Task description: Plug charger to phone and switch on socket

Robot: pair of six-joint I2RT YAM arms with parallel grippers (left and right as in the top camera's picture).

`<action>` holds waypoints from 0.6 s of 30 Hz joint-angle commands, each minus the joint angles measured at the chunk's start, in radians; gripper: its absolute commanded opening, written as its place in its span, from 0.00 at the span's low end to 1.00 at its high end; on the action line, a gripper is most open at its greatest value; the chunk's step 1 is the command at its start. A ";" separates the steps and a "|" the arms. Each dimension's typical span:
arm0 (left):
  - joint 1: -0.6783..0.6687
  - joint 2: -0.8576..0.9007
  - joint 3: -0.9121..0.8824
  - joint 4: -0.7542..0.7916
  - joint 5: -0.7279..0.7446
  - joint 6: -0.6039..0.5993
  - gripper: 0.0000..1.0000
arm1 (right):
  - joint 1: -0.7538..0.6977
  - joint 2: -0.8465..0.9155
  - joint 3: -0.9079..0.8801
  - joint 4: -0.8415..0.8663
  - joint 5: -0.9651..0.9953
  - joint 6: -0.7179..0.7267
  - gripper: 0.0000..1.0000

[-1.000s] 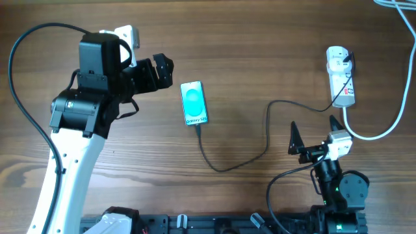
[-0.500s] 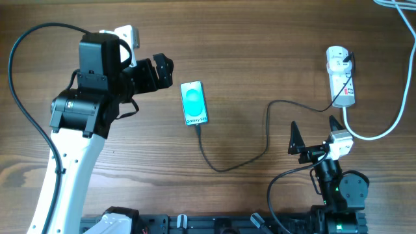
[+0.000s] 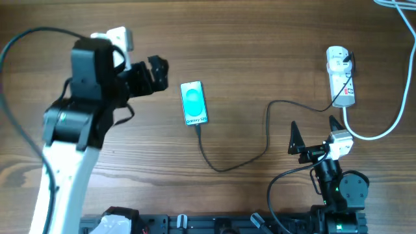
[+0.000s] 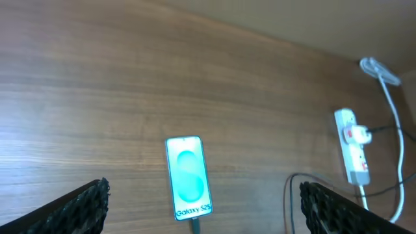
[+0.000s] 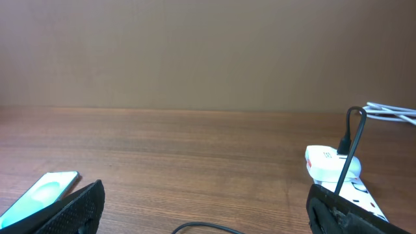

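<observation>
Phone (image 3: 194, 103) and charger (image 3: 268, 127) already look joined. The thin black cable meets the phone's lower short edge, loops across the desk (image 3: 260, 39) and runs up to the socket (image 3: 338, 75), where its plug sits near the far end. The step in hand is therefore, by my reading, the switch.

The right gripper (image 3: 312, 122) is the nearer one. It waits well above the desk's near side, just short of the strip, with its jaws spread wide and nothing between them. The left gripper (image 3: 156, 68) hovers to the left of the phone, equally open and empty.

To press the switch well, the right arm should bring its jaws together first so that one firm tip meets the red mark (image 3: 349, 91). It should come down from above, not from the side, because the light strip would probably slide under a sideways push. It should also stay clear of the black cable and the thick white cord (image 3: 383, 133) that curl just beside the strip.

The socket is a small white elongated strip lying lengthwise at the desk's right edge, well apart from the phone. The phone lies flat with its turquoise-and-white screen up and "Galaxy S25" legible.
</observation>
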 commanded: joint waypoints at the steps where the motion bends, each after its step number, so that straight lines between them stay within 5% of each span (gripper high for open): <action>1: 0.063 -0.155 -0.095 0.058 -0.032 0.002 1.00 | 0.006 -0.013 -0.002 0.005 0.014 0.014 1.00; 18: 0.178 -0.860 -0.911 0.692 -0.007 0.010 1.00 | 0.006 -0.011 -0.002 0.005 0.014 0.014 1.00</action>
